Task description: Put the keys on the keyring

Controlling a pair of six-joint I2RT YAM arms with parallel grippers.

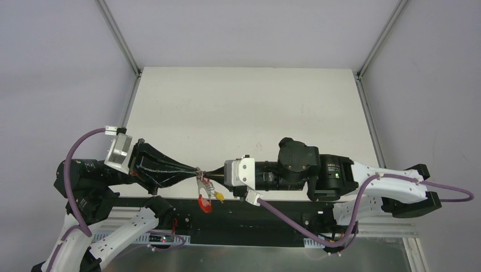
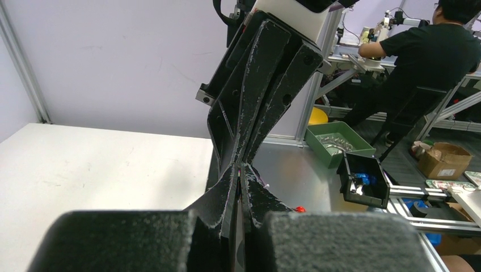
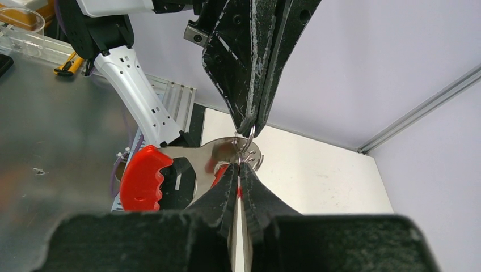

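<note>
Left gripper [image 1: 193,170] jaws pinch the keyring [image 3: 250,136]; right gripper [image 1: 209,171] jaws pressed together at it, contents unclear. Keys [image 1: 204,188] dangle below; likely best: steady ring, feed slowly.

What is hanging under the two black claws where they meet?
Silvery keys dangle there, one with a yellow tag, beside a chunky red piece. The shut left gripper and right gripper cover most of the thin keyring, hiding how keys join.

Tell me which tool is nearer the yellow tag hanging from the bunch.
Right. The yellow tag hangs just beneath the right tool, which reaches in from the right. The left tool, pinching the keyring, meets it tip to tip, slightly farther off.
</note>
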